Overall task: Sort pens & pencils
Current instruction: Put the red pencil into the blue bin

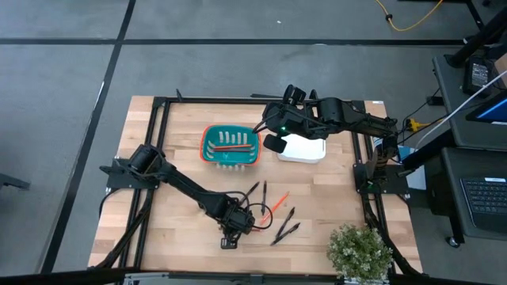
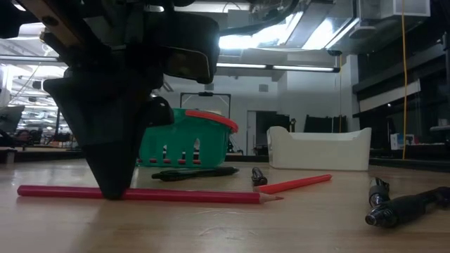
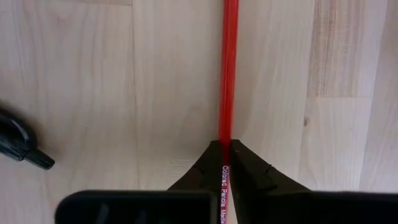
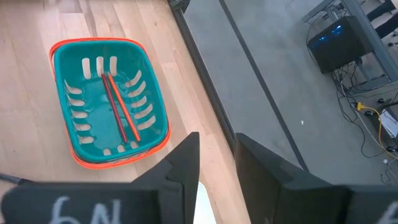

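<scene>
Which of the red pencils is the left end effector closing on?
The long pencil lying nearest the table's front edge, pinched by the left end effector. Another lies free; two are in the basket.

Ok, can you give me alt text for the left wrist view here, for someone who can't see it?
The left gripper has its two dark fingers closed on a red pencil lying on the pale wooden table; the pencil runs straight away from the fingers. The tip of a black pen lies off to one side.

Left claw [image 2: 112,191] on red pencil [image 2: 197,196]
</scene>
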### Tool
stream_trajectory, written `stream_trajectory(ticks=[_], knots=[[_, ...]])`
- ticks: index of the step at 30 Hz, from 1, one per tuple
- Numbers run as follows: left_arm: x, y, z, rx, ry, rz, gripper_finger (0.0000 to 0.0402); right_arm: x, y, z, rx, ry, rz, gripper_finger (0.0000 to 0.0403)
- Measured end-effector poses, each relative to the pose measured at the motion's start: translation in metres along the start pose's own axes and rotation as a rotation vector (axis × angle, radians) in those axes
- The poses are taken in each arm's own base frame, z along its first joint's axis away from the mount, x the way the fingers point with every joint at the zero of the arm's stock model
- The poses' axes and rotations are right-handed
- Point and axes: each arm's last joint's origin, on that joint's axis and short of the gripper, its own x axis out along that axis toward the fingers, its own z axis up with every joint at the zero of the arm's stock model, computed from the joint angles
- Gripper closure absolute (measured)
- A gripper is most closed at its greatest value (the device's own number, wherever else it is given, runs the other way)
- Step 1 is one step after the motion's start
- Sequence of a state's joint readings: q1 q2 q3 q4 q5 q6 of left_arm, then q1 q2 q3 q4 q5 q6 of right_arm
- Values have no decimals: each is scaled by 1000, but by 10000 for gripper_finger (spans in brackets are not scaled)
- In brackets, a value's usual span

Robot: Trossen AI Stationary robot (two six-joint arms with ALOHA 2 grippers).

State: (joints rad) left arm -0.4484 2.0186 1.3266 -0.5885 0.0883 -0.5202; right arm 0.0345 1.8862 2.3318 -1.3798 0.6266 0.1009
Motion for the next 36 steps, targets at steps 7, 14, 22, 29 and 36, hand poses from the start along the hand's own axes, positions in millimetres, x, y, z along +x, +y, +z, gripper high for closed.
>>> stream_trajectory(ticks=[7,14,22,29,36], knots=[[0,-1,-1,-1,3,6,389,0,0,0,0,0,0,301],[-6,-4,-6,-10,14,18,396,0,0,0,0,-1,0,301],[-24,-6,-13,-34,6,87,401,0,0,1,7,-9,1,301],[-48,-5,-16,-50,-31,131,401,0,0,2,13,-21,1,301],[-86,6,-23,-96,-69,229,401,0,0,3,13,-24,1,301]])
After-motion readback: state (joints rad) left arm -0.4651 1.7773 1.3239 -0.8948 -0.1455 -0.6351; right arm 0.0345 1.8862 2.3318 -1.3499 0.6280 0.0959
